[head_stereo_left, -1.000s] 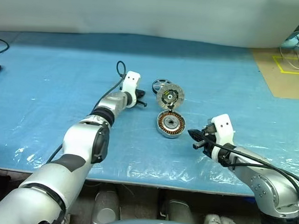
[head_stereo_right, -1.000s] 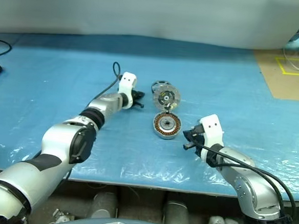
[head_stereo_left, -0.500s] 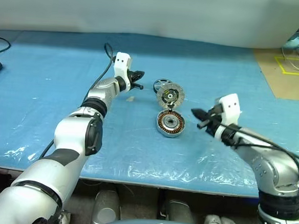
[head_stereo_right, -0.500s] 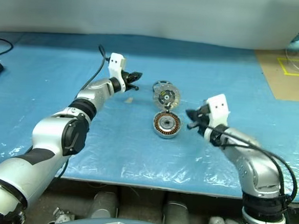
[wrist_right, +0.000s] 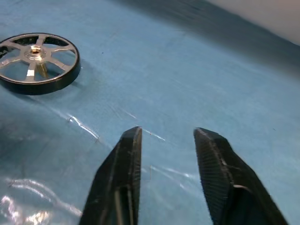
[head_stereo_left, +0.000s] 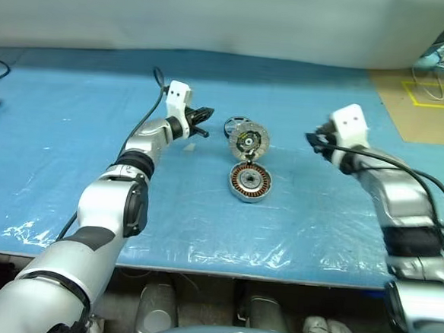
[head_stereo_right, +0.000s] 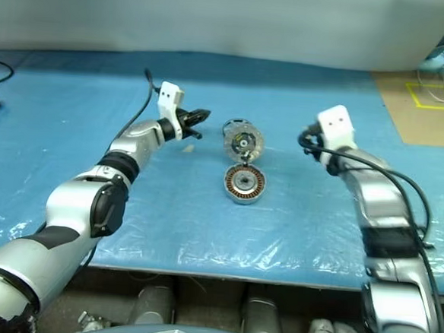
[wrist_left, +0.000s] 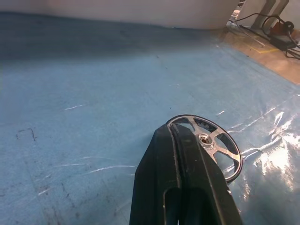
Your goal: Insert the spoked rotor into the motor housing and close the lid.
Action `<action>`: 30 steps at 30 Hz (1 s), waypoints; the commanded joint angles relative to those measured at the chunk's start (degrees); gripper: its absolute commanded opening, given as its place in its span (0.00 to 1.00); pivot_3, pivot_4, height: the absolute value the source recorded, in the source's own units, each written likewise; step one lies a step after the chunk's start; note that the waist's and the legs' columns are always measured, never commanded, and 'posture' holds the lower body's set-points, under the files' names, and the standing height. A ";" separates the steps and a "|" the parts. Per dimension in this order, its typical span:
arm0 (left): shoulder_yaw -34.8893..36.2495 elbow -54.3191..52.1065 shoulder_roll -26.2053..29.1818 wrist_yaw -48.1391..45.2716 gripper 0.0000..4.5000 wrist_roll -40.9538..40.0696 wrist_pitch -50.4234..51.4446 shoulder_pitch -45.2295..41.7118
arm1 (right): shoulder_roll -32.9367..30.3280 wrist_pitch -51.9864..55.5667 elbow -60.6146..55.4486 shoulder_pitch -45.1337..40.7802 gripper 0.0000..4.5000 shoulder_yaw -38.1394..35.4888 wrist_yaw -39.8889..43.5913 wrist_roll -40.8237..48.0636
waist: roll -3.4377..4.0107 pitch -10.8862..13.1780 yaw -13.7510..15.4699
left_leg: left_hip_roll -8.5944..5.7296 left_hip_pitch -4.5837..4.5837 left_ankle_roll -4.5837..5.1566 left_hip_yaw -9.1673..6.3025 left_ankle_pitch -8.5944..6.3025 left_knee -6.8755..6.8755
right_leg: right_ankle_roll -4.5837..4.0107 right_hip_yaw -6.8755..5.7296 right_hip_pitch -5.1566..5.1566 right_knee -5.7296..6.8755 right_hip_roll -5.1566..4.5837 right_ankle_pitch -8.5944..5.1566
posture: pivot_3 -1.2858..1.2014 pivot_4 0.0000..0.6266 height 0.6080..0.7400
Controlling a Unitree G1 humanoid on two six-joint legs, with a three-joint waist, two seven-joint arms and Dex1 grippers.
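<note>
**Me:** Rotor first. The spoked rotor (wrist_right: 36,63) lies flat on the blue table cover (head_stereo_left: 72,125), at the far side of the little cluster. The lid (head_stereo_left: 249,140) sits just in front of it, partly covering it from my head view, and the motor housing (head_stereo_left: 250,184) is nearest me, its copper windings facing up and its cup empty.

**Spotter:** Where are your hands?

**Me:** The left gripper (head_stereo_left: 202,116) hangs above the cover just to the left of the rotor, fingers pressed tight together with nothing between them. The right gripper (wrist_right: 168,140) is off to the right of the parts, well apart from them, its two fingers standing apart with only bare cover in the gap. Neither one touches anything.

**Spotter:** How do you expect the rotor to handle?

**Me:** I'd guess rigid and fairly light: a thin metal wheel, dark rim, silver spokes, small hub. It won't flex, but the rim looks smooth, so a shallow pinch could slip. Lying flat, it gives little edge to get under.

**Spotter:** Grip point?

**Me:** Across the rim, one finger outside and one reaching through a gap between spokes. I'd keep off the hub so it stays free to seat over the housing's centre. The lid beside it is close, so I'd come in from the open far side.
</note>
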 commanded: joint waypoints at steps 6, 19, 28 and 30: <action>-0.32 -8.45 2.44 -0.11 0.00 -2.54 1.16 5.80 | 10.20 -8.50 29.78 -23.71 0.86 6.86 4.40 -7.84 | 0.00 0.03 -0.39 | 0.13 -0.40 0.43 0.00 0.26 0.07 | -0.07 -0.19 -0.25 0.12 0.06 0.01 | 0.52 0.24 1.00; -2.00 -16.02 1.31 2.92 0.00 -4.33 3.90 11.26 | 19.57 -20.59 56.23 -38.43 0.86 9.40 11.88 -16.83 | 0.02 0.08 0.09 | 0.24 -1.08 0.56 -0.01 0.30 0.63 | -0.43 -0.42 -1.07 0.81 -0.11 -0.16 | 0.52 0.24 1.00; -2.67 -15.54 0.40 3.71 0.00 -4.70 3.70 11.50 | 19.57 -28.59 57.01 -39.84 0.86 11.54 20.50 -21.83 | 0.03 0.09 -0.48 | 0.41 -1.02 0.66 -0.01 0.35 0.71 | -0.68 -0.51 -1.12 0.96 -0.03 -0.05 | 0.52 0.24 1.00; -3.12 -15.61 0.34 3.72 0.00 -4.44 3.53 11.80 | 19.47 -29.37 57.97 -39.43 0.86 12.90 19.46 -24.00 | 0.03 0.09 -0.44 | 0.45 -1.01 0.66 -0.01 0.35 0.70 | -0.74 -0.56 -1.12 0.96 -0.02 -0.07 | 0.52 0.24 1.00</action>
